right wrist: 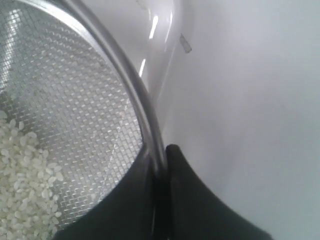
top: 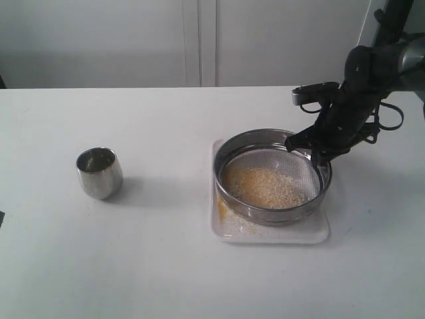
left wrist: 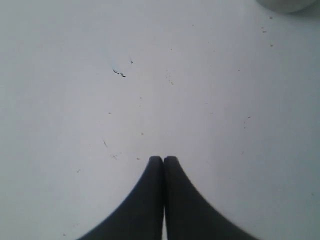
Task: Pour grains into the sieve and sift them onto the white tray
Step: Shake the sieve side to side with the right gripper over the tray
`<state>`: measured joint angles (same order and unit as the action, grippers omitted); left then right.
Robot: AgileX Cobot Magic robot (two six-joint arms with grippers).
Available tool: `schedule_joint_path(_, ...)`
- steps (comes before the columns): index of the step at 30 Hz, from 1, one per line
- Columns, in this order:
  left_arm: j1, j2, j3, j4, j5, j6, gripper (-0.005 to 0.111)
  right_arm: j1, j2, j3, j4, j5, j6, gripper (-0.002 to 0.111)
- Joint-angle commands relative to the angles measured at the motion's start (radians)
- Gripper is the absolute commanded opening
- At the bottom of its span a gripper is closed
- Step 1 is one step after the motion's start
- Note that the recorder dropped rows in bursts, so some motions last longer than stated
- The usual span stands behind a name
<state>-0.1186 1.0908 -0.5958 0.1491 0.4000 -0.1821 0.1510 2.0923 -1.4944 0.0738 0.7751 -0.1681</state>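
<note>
High exterior view over the table (top: 166, 266); close downward wrist views, the right also on the sieve (right wrist: 75, 90).

We see a plain white worktop (top: 166, 272) that carries two things directly, well apart from each other. Toward its left stands a small rounded steel cup (top: 99, 173), upright with its mouth open to the top, and right of the middle lies the white tray (top: 269, 238), flat, its rounded corners and low rim showing along the near edge. In the left wrist view we also make out a few tiny dark specks (left wrist: 119, 73) scattered on the bare surface.
</note>
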Motion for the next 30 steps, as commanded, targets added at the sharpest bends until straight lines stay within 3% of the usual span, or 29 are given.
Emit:
schedule_joint_path(1, 0.002, -0.009, 0.007, -0.001, 0.012, -0.001, 0.0, -0.001, -0.002, -0.005, -0.003, -0.008, -0.011, 0.0)
schedule_joint_path(30, 0.002, -0.009, 0.007, -0.001, 0.012, -0.001, 0.0, -0.003, -0.017, -0.116, 0.117, 0.108, -0.071, 0.0)
